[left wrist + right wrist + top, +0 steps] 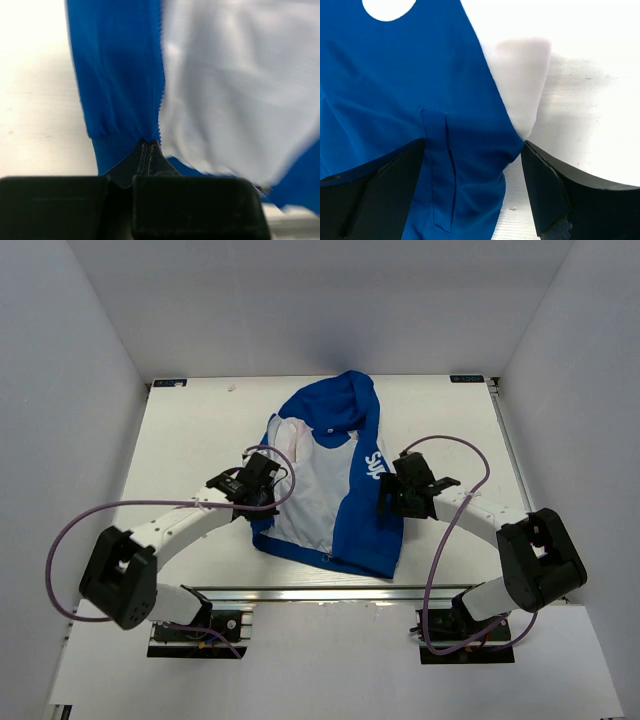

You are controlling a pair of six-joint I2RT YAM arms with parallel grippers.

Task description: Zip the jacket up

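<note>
1. The jacket [362,515] lies open mid-table [190,440], hood [345,400] toward the far edge, white lining [310,495] showing.
2. My left fingers [268,475] are pinched together on the blue hem beside the zipper edge [161,75], on the side facing the left edge. I judge this anchors that front.
3. My right fingers [390,502] stand wide apart astride the blue panel nearer the right edge, gripping nothing, seemingly poised to take it.
4. The fronts are apart, so zipping has not yet begun.

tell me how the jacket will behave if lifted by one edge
Probably floppy: the jacket lies creased and folded open on the table. Likely light: thin fabric puckers where the left gripper pinches it. Pushed, it would likely wrinkle, not slide whole.
</note>
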